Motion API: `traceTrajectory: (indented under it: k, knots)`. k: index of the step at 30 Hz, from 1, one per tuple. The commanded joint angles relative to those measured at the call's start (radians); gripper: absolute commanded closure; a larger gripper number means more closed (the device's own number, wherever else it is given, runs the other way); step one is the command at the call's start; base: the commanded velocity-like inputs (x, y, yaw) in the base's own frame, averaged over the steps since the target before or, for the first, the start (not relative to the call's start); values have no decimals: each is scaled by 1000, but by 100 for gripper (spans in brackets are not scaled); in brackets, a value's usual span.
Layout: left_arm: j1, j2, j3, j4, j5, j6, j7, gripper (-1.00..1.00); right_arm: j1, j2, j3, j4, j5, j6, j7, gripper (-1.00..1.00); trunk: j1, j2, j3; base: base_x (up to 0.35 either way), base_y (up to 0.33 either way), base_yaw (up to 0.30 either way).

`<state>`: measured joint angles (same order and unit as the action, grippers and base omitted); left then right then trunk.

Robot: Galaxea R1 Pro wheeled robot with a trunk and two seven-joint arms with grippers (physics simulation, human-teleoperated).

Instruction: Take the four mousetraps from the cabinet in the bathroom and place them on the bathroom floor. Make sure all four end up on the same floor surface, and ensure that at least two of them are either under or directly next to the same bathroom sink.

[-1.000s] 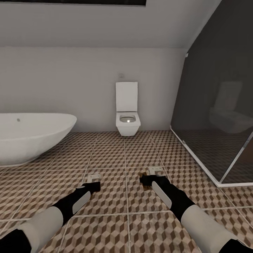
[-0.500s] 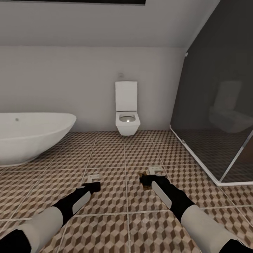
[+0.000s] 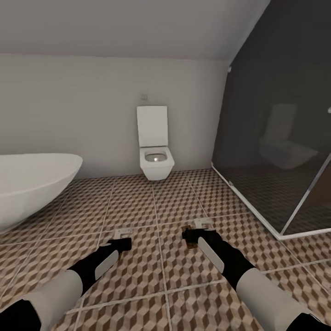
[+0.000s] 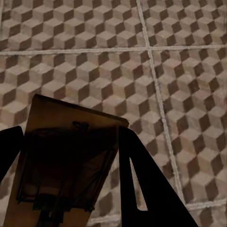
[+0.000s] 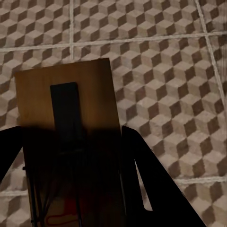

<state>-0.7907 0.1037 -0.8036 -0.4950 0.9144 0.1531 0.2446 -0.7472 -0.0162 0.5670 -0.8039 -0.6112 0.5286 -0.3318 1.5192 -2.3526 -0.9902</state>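
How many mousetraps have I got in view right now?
2. One mousetrap sits between the left gripper fingers, the other mousetrap in the right gripper, both above the bathroom floor. The remaining two may be elsewhere.

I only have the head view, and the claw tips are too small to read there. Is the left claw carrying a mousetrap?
Observer: Yes. The left wrist view shows a mousetrap, wire parts on its board, between the left claw fingers, above the cube-pattern floor.
Operator: And the right one?
Observer: Same there. A second mousetrap, with a dark plate on its tan board, sits between the right claw fingers.
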Motion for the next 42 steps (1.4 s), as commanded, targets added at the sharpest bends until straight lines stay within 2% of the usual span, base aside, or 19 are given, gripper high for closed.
traceTrajectory:
  k: [1,15,24,33,42]
  knots:
    - [-1,2,-8,-4,7,2,9,100,-1,-1,6,-1,-13,1,-11,100,0,0,-2,263,214,-219]
    - [-1,4,-6,0,8,3,7,100,-1,6,14,-1,-11,1,-12,100,0,0,-5,243,249,-46]
    - [-1,4,-6,1,8,3,8,100,-1,7,18,-1,-9,1,-14,100,0,0,-8,231,245,184]
    - [-1,1,-6,2,8,3,8,100,-1,8,20,-1,-10,1,-15,100,0,0,-9,243,33,57]
    - [-2,-2,-6,3,8,3,9,100,-1,3,17,-1,-10,1,-15,100,0,0,-9,206,-165,167]
